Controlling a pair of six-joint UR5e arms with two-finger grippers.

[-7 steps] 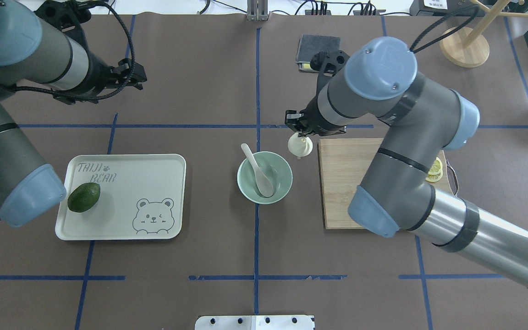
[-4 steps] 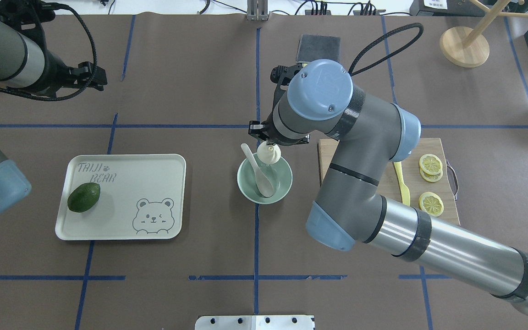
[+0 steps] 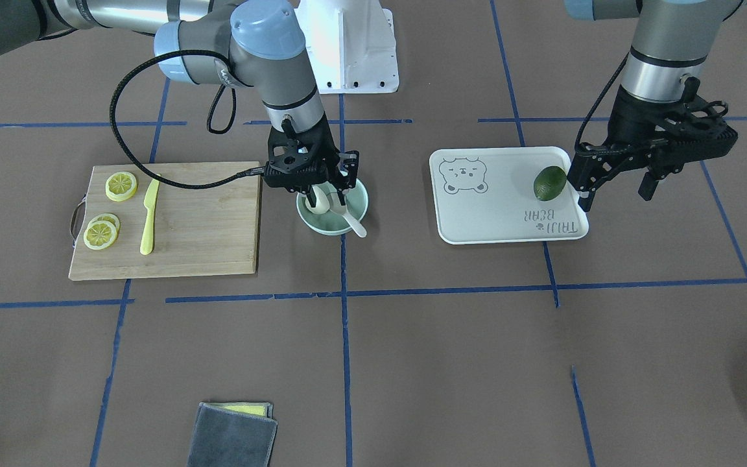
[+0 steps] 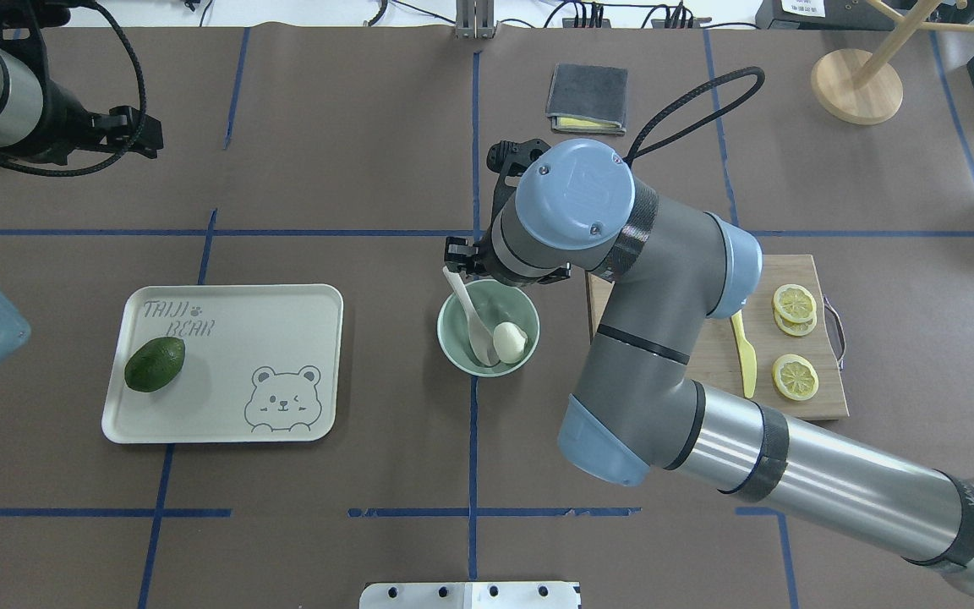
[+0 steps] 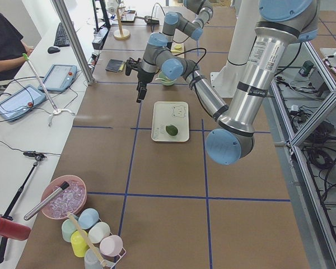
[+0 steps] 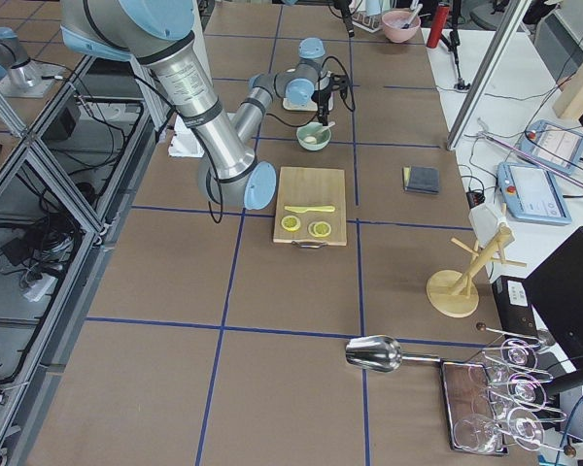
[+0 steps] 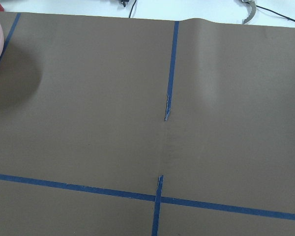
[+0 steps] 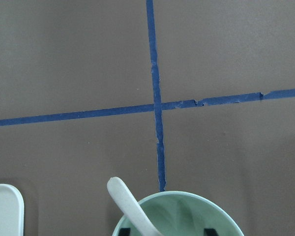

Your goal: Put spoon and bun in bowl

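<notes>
The bun (image 4: 510, 341) lies inside the mint-green bowl (image 4: 524, 315), on the side nearer the wooden cutting board (image 3: 205, 220), and nothing grips it. Right beside it is the scoop of the spoon (image 4: 468, 309), whose handle leans up over the bowl's rim and sticks out past it. The right gripper (image 3: 329, 191) hangs just above the bowl with its fingers spread and nothing between them (the wrist camera shows two dark tips well apart over the bowl's inside). The left gripper (image 3: 615, 198) is well away, beyond the end of the white bear-print tray (image 4: 225, 406); its fingers also stand apart and are empty. A dark green avocado (image 4: 155, 364) lies on the tray. On the cutting board are three lemon slices (image 3: 120, 186) and a yellow plastic knife (image 3: 148, 217). A folded grey cloth (image 4: 587, 89) lies on the table beyond the bowl.
</notes>
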